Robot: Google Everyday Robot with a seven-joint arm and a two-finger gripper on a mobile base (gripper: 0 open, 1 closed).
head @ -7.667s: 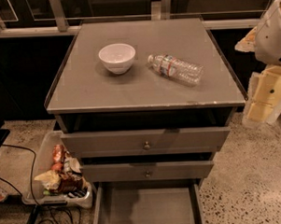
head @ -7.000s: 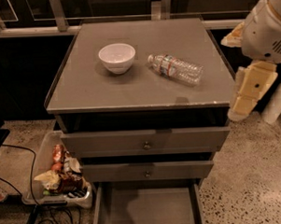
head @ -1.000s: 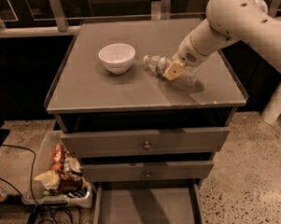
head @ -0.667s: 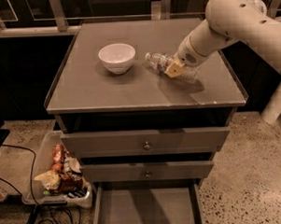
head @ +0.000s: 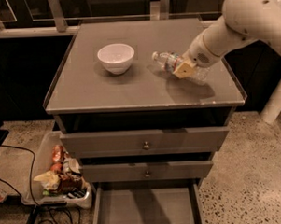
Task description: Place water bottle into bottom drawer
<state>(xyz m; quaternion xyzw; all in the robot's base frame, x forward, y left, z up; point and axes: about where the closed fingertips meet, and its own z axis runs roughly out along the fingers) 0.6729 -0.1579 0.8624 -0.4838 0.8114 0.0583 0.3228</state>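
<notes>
The water bottle is held on its side just above the right part of the grey cabinet top, white cap pointing left toward the bowl. My gripper comes in from the right and is closed around the bottle's middle, covering its label; the bottle's rear end shows behind it. The bottom drawer is pulled out at the foot of the cabinet, its flat floor bare.
A white bowl stands on the cabinet top left of the bottle. Two shut drawer fronts with round knobs sit above the open one. A clear bin of snack packets and cables lie on the floor at left.
My arm swung in from the right edge to the bottle. Over the last second the gripper settled on the bottle, which shifted slightly.
</notes>
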